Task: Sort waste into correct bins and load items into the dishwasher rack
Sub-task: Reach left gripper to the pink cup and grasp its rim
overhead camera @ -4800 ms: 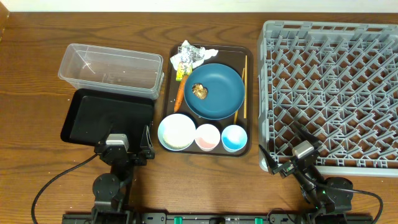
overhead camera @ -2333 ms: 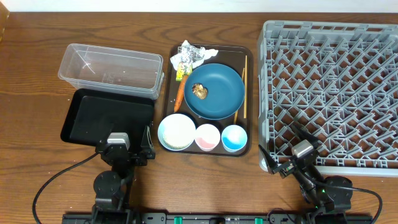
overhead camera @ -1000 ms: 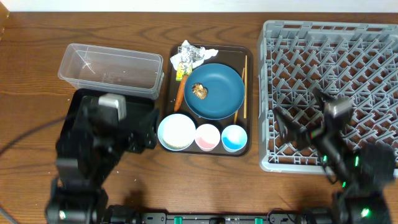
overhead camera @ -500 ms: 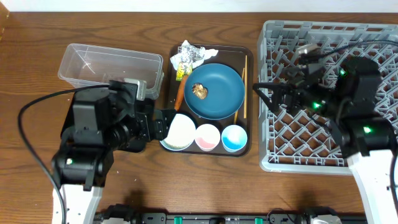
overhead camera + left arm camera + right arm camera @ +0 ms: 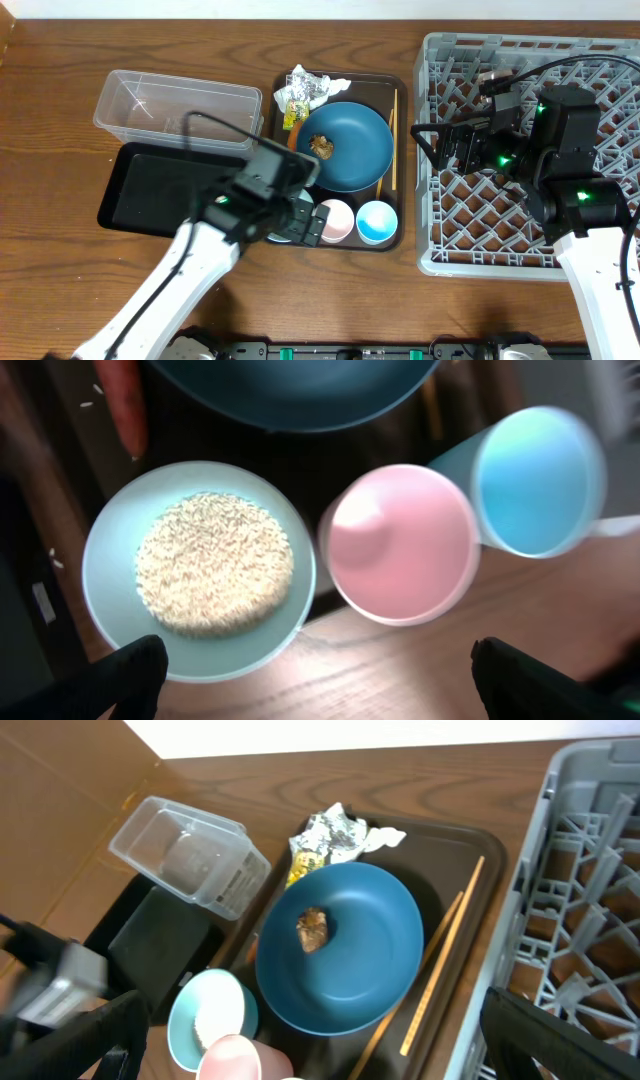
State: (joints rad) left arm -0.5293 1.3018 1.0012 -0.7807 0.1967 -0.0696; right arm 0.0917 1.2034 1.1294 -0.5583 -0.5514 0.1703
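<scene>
Left gripper hovered, jaws spread, over round white bowl of rice; right gripper spread too. Next: pinch rim.

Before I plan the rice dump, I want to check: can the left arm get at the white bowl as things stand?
Probably yes. The left gripper hangs open right above the white bowl, and nothing covers its rice, though the pink cup stands close beside its rim.

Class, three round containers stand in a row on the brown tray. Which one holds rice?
The wide white bowl, next to the pink cup; that cup and the blue cup are empty.
</scene>
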